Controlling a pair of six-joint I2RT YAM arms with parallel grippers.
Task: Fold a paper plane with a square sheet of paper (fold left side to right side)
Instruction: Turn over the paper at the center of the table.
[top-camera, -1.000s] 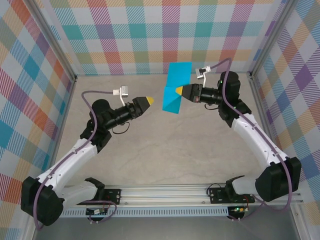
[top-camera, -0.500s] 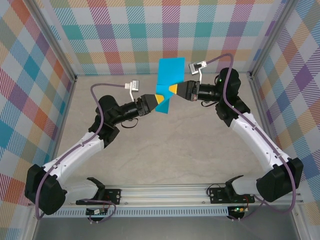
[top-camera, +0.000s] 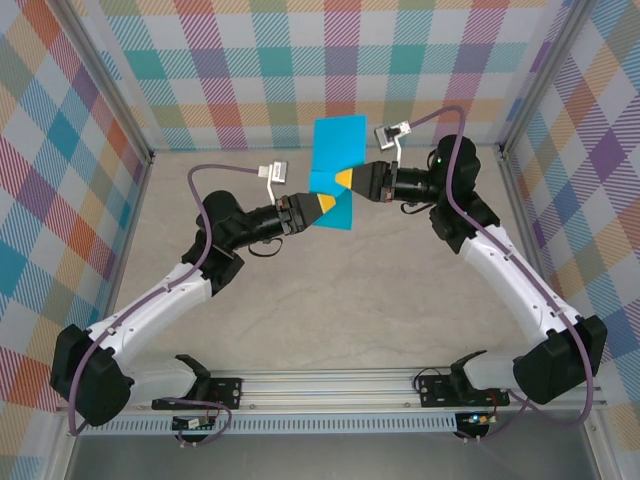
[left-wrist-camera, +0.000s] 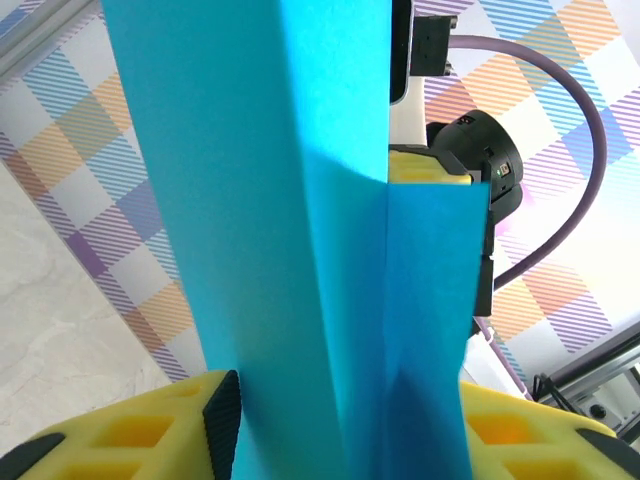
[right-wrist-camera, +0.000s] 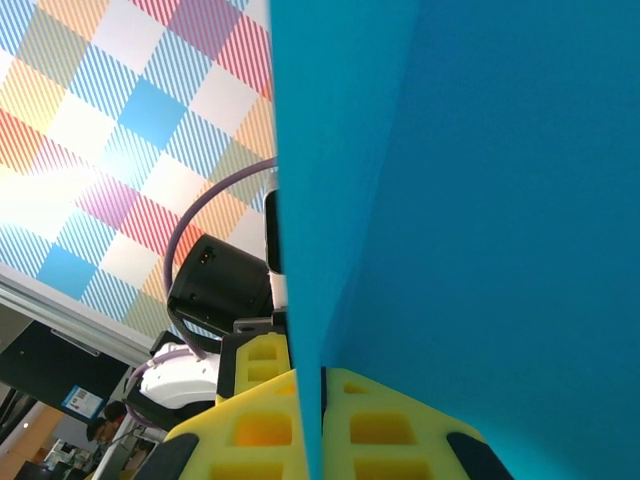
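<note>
The sheet of paper (top-camera: 335, 150) is teal-blue and already creased. It is held up in the air over the far part of the worktop (top-camera: 330, 310), close to the checked back wall (top-camera: 300, 60). From above it looks like a long narrow shape, with its upper end toward the wall.

The right pincer (top-camera: 345, 178) comes in from the right side and is closed on the paper at about its middle. In the right wrist view its two yellow fingers (right-wrist-camera: 260, 420) meet, and the thin edge of the paper is clamped between them.

The left pincer (top-camera: 325, 204) comes in from the left and reaches the lower part of the sheet, just beside the right one. In the left wrist view its fingers (left-wrist-camera: 130, 435) stand on both sides of the paper. The paper faces the camera and covers the gap between them, so I cannot tell whether they press it. A long fold runs along the sheet there, one layer lying over another. Behind the paper, the black wrist of the right arm (left-wrist-camera: 480, 165) and its purple cable (left-wrist-camera: 575, 150) are visible.
</note>
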